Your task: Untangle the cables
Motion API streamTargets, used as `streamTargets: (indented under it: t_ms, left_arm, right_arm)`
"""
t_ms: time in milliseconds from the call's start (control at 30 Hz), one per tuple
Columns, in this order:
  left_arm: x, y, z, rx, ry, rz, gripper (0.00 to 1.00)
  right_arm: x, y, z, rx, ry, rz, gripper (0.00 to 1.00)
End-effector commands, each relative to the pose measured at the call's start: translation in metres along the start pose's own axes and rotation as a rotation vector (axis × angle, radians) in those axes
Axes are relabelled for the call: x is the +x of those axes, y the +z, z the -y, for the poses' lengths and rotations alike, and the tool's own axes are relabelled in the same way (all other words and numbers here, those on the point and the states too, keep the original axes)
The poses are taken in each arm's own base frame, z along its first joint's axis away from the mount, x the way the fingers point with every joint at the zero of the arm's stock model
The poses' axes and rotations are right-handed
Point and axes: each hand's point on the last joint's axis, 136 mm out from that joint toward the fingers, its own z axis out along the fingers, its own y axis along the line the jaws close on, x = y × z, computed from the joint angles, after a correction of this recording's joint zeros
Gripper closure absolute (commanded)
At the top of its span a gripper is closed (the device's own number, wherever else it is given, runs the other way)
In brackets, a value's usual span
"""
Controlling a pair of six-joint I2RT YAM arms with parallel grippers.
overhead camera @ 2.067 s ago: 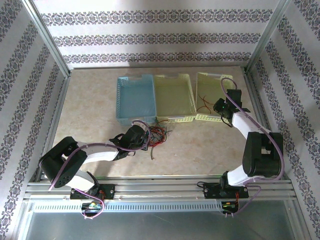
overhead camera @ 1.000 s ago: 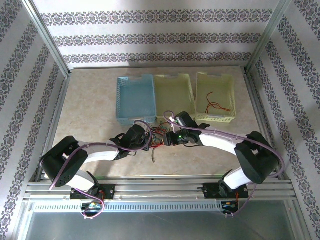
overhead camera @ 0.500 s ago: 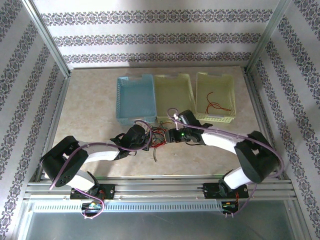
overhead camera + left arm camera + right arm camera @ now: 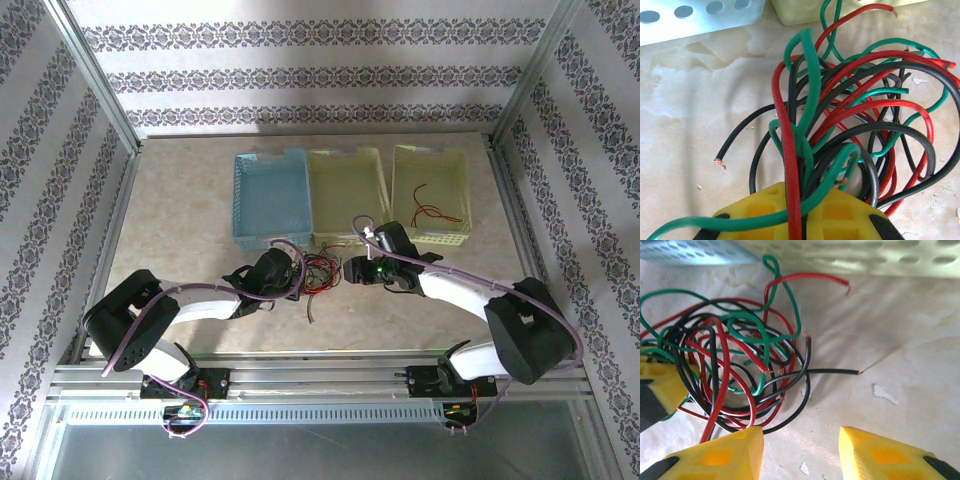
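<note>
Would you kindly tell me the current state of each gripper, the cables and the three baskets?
tangled cables: red, green and black, knotted together in front of the baskets.
left gripper: shut on the tangled cables.
right gripper: open, beside the tangle, holding nothing.
blue basket: empty.
middle basket: empty.
right basket: holds loose red cable.

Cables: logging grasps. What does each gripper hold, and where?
The left gripper clamps the cables at the tangle's left side; the right gripper is open, empty.
</note>
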Motion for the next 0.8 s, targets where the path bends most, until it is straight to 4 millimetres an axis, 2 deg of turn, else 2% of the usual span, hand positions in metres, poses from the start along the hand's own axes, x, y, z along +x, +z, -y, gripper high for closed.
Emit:
streamTargets:
  t_ms: [0, 200, 333, 567, 667, 767]
  left_arm:
    - [0.000, 0.001, 0.008, 0.011, 0.035, -0.008, 1.00]
    - [0.000, 0.001, 0.008, 0.011, 0.035, -0.007, 1.00]
    - [0.000, 0.001, 0.008, 0.010, 0.037, -0.009, 1.00]
    - [0.000, 0.001, 0.009, 0.011, 0.036, -0.008, 1.00]
    - [0.000, 0.002, 0.009, 0.010, 0.036, -0.010, 1.00]
    - [0.001, 0.003, 0.006, -0.005, 0.034, -0.016, 0.99]
  right_arm:
    - [0.005, 0.010, -0.018, -0.064, -0.041, -0.038, 0.56]
    - [0.003, 0.024, -0.033, -0.095, -0.058, -0.059, 0.57]
    - [-0.003, 0.027, -0.041, -0.111, -0.072, -0.055, 0.57]
    - [-0.004, 0.036, -0.036, -0.087, -0.062, -0.062, 0.62]
    - [-0.002, 0.043, -0.030, -0.064, -0.050, -0.067, 0.69]
    - [-0.001, 0.046, -0.023, -0.039, -0.037, -0.066, 0.84]
